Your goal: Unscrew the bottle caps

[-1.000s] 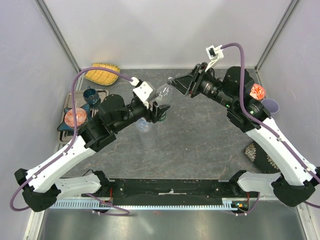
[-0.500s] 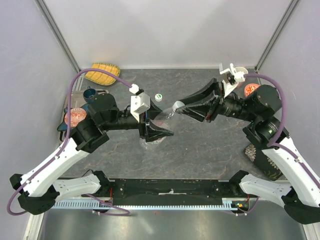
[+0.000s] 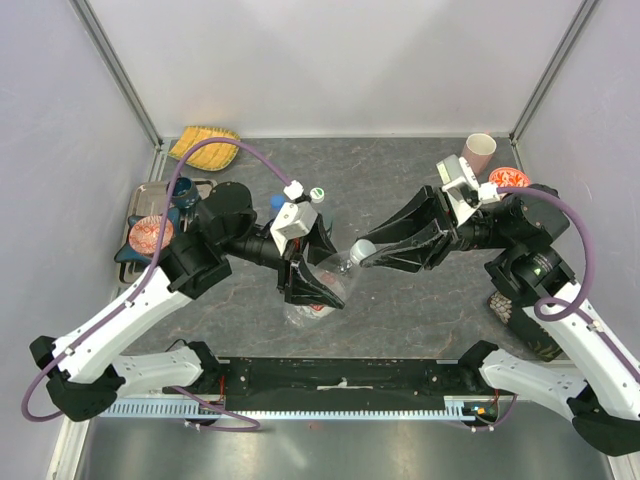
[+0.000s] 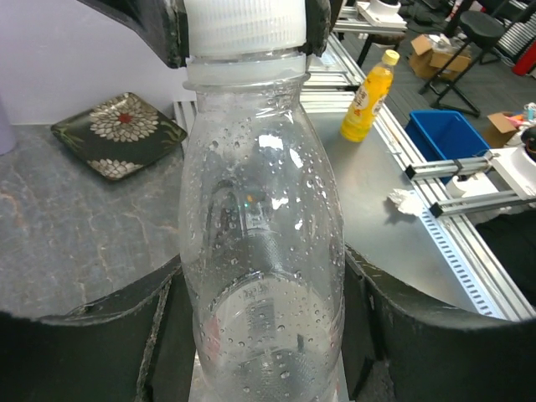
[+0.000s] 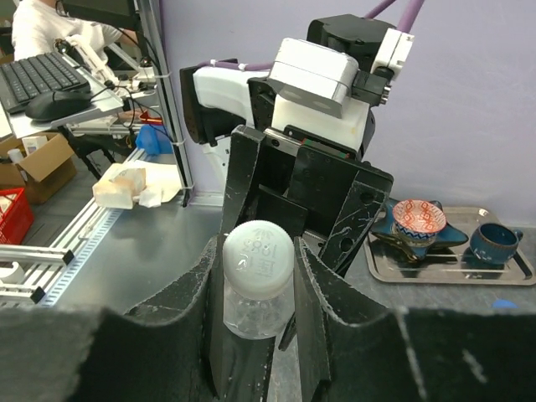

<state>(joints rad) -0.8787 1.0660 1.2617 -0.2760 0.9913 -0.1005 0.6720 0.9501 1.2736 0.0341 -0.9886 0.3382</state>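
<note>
A clear bottle (image 3: 335, 275), beaded with droplets, lies tilted over the middle of the table with its neck toward the right. My left gripper (image 3: 320, 290) is shut on the bottle's body (image 4: 264, 251). Its plain white cap (image 3: 362, 250) sits between the fingers of my right gripper (image 3: 368, 255), which is shut on it. The right wrist view has the cap (image 5: 258, 258) end-on and pressed from both sides. A white-and-green cap (image 3: 318, 194) tops a bottle standing on the table behind the left arm. Something blue (image 3: 277, 203) peeks out beside that arm.
A metal tray (image 3: 150, 195) at the left holds a patterned bowl (image 3: 150, 233) and a blue cup (image 3: 180, 190). A yellow woven piece (image 3: 205, 145) lies at the back left. A pink cup (image 3: 480, 152) and a red bowl (image 3: 510, 178) stand back right; a dark patterned plate (image 3: 515, 305) lies under the right arm.
Both arms have carried the bottle from the back of the table toward the near middle. The right arm's swing has uncovered the pink cup.
</note>
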